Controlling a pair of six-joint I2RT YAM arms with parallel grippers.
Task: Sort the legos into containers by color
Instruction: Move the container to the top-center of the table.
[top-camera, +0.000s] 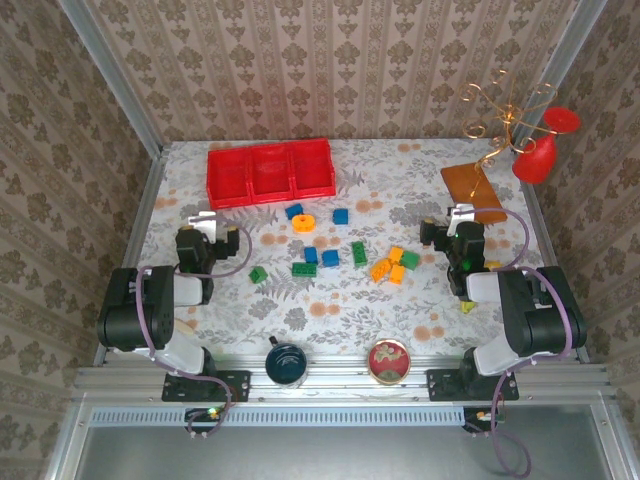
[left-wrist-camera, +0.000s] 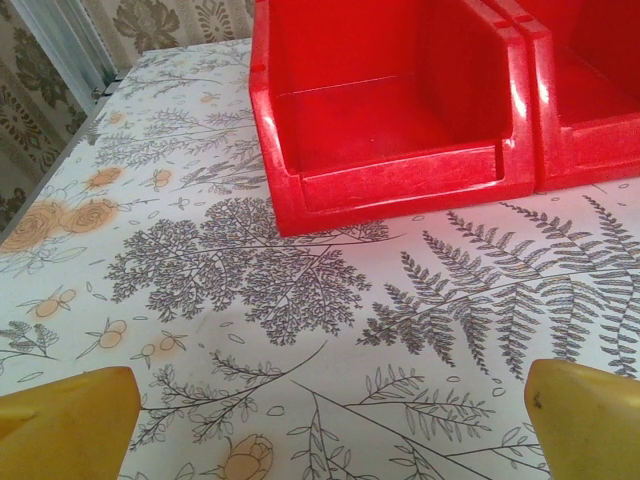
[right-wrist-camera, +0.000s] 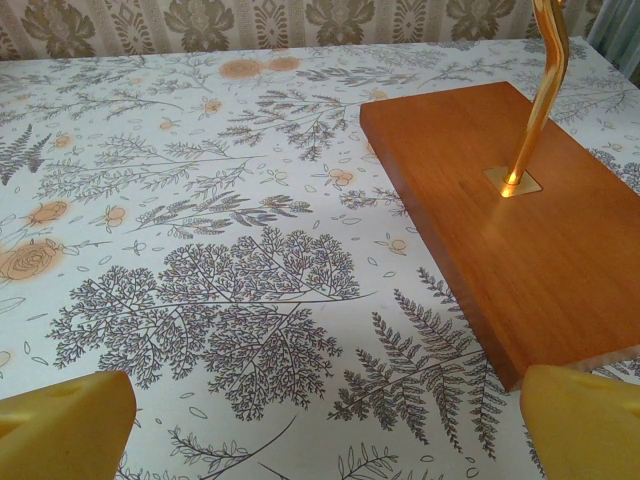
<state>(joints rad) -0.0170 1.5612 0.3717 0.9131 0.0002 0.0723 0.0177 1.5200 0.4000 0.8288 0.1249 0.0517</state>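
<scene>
The flowered counter (top-camera: 400, 180) carries the red tray (top-camera: 270, 172) of three compartments at its far left and a wooden board (top-camera: 473, 187) at its far right. The left jaws stand wide and empty facing the tray's left compartment, and the right jaws stand equally wide and empty beside the board. The legos (top-camera: 330, 257), green, blue and orange, lie scattered on the counter between the arms, near the tray.
</scene>
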